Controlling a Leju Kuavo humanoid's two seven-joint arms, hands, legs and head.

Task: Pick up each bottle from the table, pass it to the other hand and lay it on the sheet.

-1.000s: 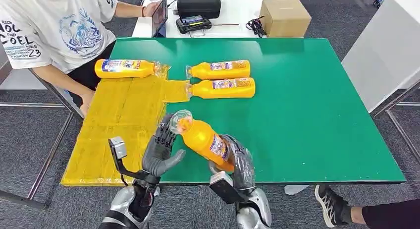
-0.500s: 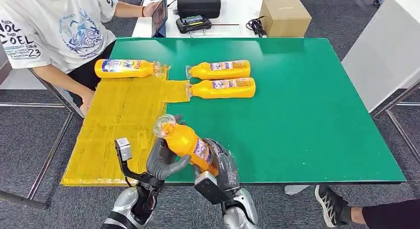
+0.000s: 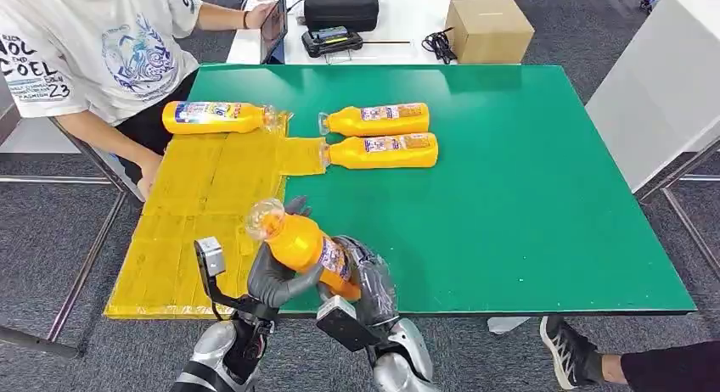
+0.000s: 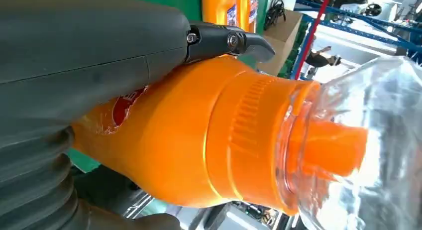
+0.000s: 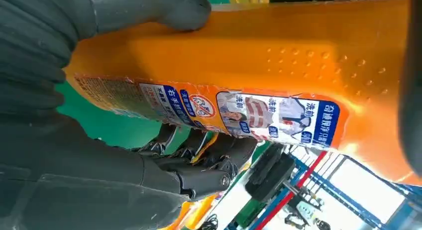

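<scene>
1. The right hand (image 3: 367,277) grips the lower body of an orange bottle (image 3: 307,243) and holds it above the near edge of the green table (image 3: 526,197), with the clear cap tilted up and to the left.
2. The left hand (image 3: 273,273) is on the upper part of the same bottle; its thumb and fingers are spread open around it near the shoulder, so only the right hand grips it.
3. The yellow sheet (image 3: 204,205) lies on the left part of the table, just beside the held bottle.
4. One bottle on the sheet (image 3: 216,117) lies on its side at the far edge of the sheet.
5. Two more bottles (image 3: 378,136) lie side by side on the green surface, caps towards the sheet.
6. A person in a white shirt (image 3: 85,44) sits at the far left corner.
</scene>
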